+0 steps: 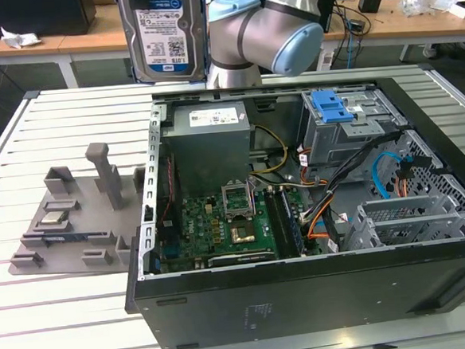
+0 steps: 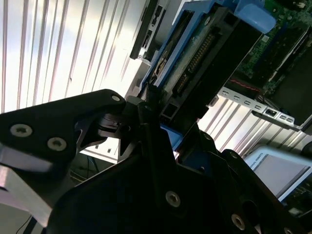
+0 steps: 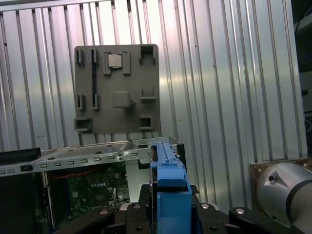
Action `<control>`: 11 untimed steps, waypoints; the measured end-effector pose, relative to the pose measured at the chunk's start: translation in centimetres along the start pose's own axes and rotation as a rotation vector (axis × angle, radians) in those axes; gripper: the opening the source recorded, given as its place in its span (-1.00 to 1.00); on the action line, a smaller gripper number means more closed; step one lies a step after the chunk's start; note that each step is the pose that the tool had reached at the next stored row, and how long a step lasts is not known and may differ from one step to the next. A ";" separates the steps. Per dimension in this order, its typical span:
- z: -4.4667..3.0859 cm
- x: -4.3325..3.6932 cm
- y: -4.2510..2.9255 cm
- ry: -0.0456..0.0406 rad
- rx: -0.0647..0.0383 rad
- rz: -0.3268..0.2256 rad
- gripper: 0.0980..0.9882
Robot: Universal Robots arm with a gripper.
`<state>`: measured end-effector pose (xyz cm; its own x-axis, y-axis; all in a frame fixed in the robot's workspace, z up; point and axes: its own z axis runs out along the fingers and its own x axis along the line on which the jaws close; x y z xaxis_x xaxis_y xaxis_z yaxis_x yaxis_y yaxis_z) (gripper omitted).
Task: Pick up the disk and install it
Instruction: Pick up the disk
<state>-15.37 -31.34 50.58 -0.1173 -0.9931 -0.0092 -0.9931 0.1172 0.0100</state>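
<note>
Disk (image 1: 167,31) is held clear above the computer case (image 1: 305,297), past the case's far wall in the exterior view. It is upright, with the label side turned to that camera. Gripper (image 2: 158,124) is clamped on the disk. In both wrist views black fingers (image 3: 145,204) are seen pressed on either side of it, with the blue side rail (image 3: 168,178) running out between them. Disk is not touching the case or the table (image 1: 75,313). Arm (image 1: 287,35) is seen just beside the disk, toward the exterior view's right, also beyond the case's far wall.

Case is laid on its side, opened, on the slatted metal table. Seen inside the case:
- grey power supply (image 1: 210,136) against the far wall
- green motherboard (image 1: 212,224) between the power supply and the near wall
- blue-topped drive bay (image 1: 330,106) in the far corner, toward the exterior view's right
- perforated metal cage (image 1: 411,218) on the same side of the case, nearer the near wall

Grey fixture plate (image 1: 23,257) is laid on the table just beside the case, on the exterior view's left. A small square silver chip (image 1: 53,217) is seated in one of its pockets. In the first wrist view the plate and chip are seen beyond the case's edge.
</note>
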 end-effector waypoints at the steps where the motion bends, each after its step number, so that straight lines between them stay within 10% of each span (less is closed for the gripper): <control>1: 0.00 -0.03 -0.28 0.0000 0.000 0.000 -0.39; 11: -0.03 -0.34 -2.85 0.0001 0.000 0.000 -0.39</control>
<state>-12.49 -31.33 50.58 -0.1173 -0.9931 -0.0091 -0.9931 0.1172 0.0101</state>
